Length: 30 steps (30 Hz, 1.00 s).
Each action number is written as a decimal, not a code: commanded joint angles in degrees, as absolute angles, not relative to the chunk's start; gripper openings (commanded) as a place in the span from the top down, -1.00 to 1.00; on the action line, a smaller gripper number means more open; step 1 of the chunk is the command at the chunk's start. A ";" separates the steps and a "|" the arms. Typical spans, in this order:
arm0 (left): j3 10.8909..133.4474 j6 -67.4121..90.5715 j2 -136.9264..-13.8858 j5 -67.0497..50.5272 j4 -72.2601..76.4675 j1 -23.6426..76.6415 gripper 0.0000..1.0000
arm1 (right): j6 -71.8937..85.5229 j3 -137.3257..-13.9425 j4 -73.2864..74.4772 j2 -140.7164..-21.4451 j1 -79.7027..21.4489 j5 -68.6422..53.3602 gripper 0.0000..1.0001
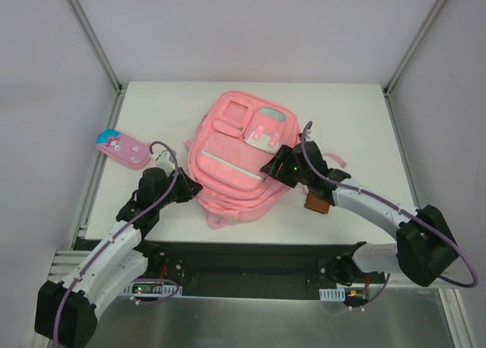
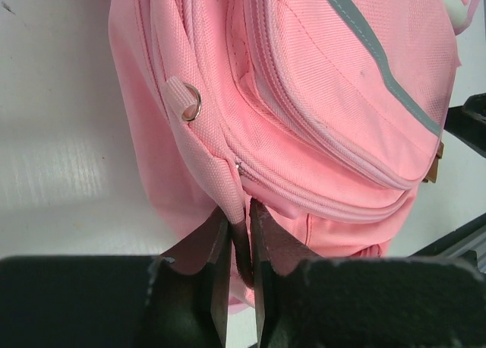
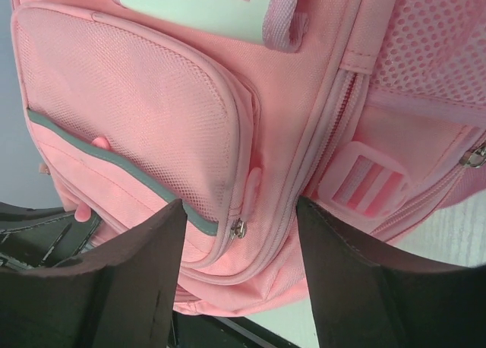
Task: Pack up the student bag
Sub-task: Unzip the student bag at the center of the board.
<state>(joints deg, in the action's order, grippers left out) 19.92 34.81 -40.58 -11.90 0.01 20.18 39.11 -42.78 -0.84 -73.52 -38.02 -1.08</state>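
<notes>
My left gripper (image 2: 239, 215) is nearly closed, jaws narrow, pinching a fold of pink fabric at the side seam of the student bag (image 1: 239, 162), on the bag's left edge near its lower end. I can't tell if a zip tab sits inside the pinch; something dark shows between the jaws. Just up the seam from my pinch there's a small metal D-ring (image 2: 191, 103) on a pink loop

My right gripper (image 3: 239, 207) is part open and holding nothing. It hovers over the bag's front on the right-hand side, and a metal zip pull (image 3: 238, 228) on the front pocket sits between its jaws with no contact that I can see. The grey reflective strip (image 3: 114, 158) runs across that pocket to one side

The bag lies flat on the white table (image 1: 364, 120), front face up, straps tucked under or out to the right. Every zip I can see looks closed

A small pink cartoon pencil case (image 1: 121, 148) sits outside the bag, well apart to its left. A brown thing (image 1: 317, 204) is just off the bag's right edge by my right arm; I can't tell what it is

Progress, my guess: early. Nothing is visibly packed and no compartment is open. Left to do: open a zip, load the items, close up
</notes>
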 commanded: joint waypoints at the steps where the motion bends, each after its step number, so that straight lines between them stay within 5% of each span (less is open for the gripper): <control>1: 23.29 33.84 -40.61 -15.21 4.48 20.48 0.77 | 41.92 -45.09 -4.92 -74.18 -38.06 -3.77 -0.26; 8: 23.47 33.31 -40.52 -15.03 4.57 20.48 0.77 | 42.28 -46.32 -7.21 -79.89 -38.84 -8.18 0.18; 18: 23.82 33.14 -41.39 -15.12 4.39 20.48 0.78 | 38.85 -49.30 -2.02 -77.50 -42.19 -2.98 -0.16; 22: 23.82 32.96 -41.31 -15.38 4.48 20.48 0.78 | 40.77 -49.66 -7.97 -81.99 -41.40 -7.73 0.37; 23: 23.73 33.05 -41.13 -15.29 4.40 20.48 0.78 | 41.13 -49.40 -9.22 -82.26 -41.40 -8.17 0.65; 25: 23.29 33.05 -40.96 -15.47 4.31 20.48 0.77 | 41.31 -49.22 -10.19 -81.65 -41.40 -7.83 0.79; 28: 22.68 33.05 -40.08 -14.94 3.96 20.48 0.46 | 41.40 -48.08 -12.03 -78.32 -41.31 -5.72 0.99; 30: 22.94 33.14 -39.47 -14.07 3.08 20.57 -0.09 | 41.22 -47.20 -12.74 -74.63 -41.13 -3.78 0.99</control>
